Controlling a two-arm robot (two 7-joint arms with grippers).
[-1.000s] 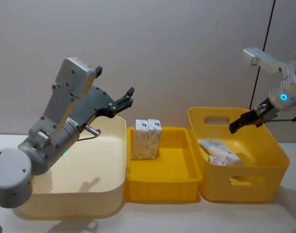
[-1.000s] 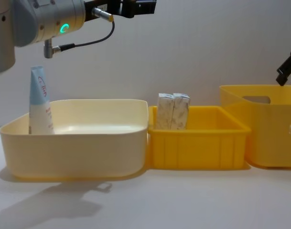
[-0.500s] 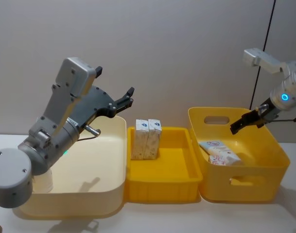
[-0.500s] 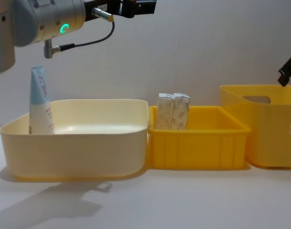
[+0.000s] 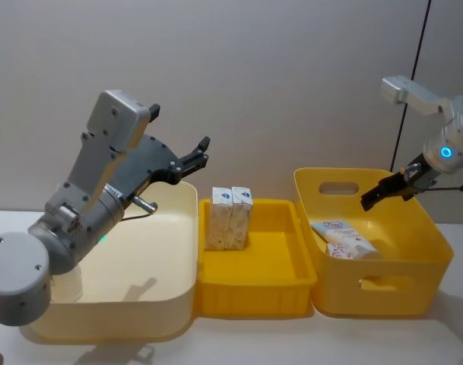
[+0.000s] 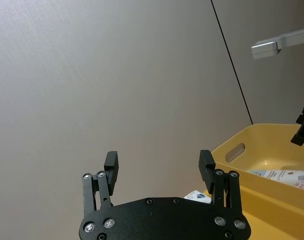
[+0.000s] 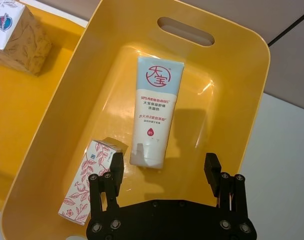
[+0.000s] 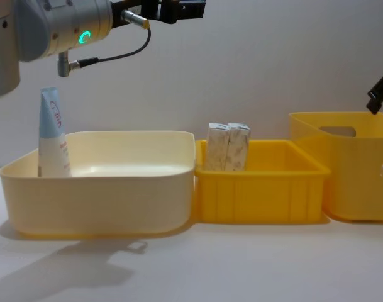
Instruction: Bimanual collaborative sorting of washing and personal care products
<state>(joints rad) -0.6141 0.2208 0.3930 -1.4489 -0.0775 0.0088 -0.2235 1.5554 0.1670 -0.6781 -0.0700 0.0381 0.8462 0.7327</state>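
Black jaws stand wide and empty on my right gripper [image 7: 164,172], which hangs above the deep yellow bin [image 5: 436,236]. Under it in the right wrist view lie a blue tube [image 7: 154,110], flat on the bin floor, cap end nearest the jaws, and a red-printed carton [image 7: 89,181] just beside it, toward one finger. I judge the next pick comes from here. To do it well I would square the jaws across the tube's narrow width before going down, keeping clear of the carton and the bin wall.

My left gripper [image 5: 198,153] is wide open too, empty, held high over the back of the cream tub [image 8: 100,207], where another tube [image 8: 53,133] stands upright in the corner. Two beige cartons [image 5: 229,217] stand side by side in the shallow yellow tray [image 5: 254,293] between the bins.
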